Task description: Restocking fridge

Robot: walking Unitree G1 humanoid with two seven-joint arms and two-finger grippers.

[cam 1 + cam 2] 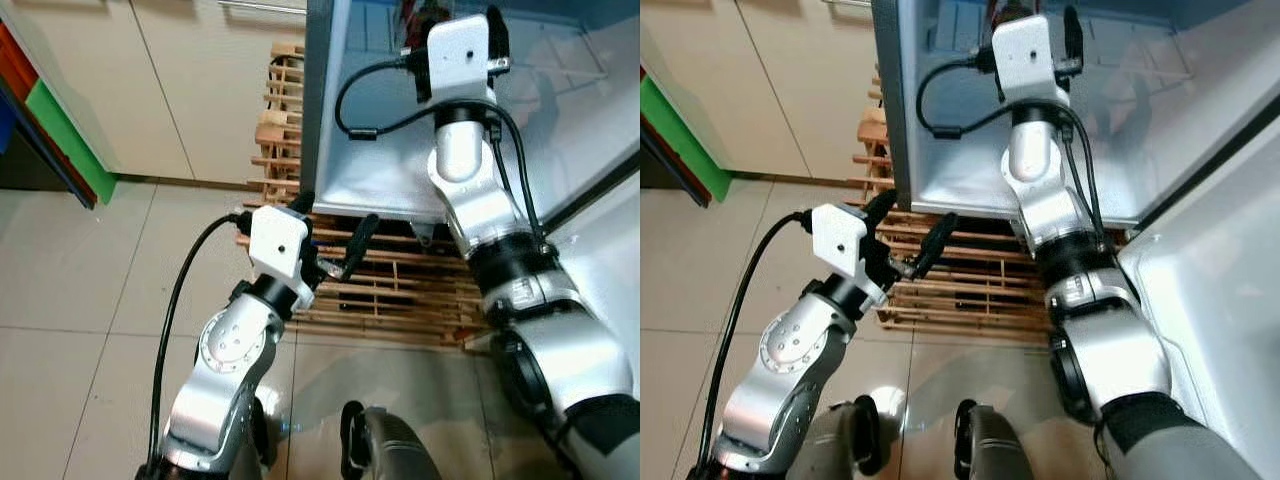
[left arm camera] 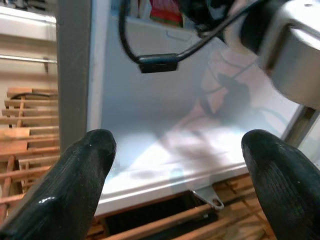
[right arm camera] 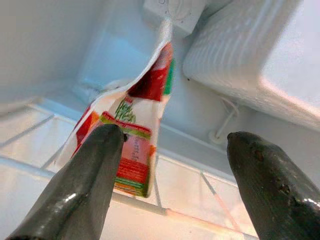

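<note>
White fridge walls stand ahead of you, above a wooden pallet on the tiled floor. Your right end effector reaches far inside, released, with the red-green packet just beyond, leaning upright on the wire shelf, touching one finger. Your left end effector waits released outside, lower and nearer.

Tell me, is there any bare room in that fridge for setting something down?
Yes. The white fridge floor, between the left wall and the right arm, looks bare. On the wire shelf, the patch right of the red-and-green packet, under the white box, is free. It is crowded where the right hand sits open beside that packet.
</note>
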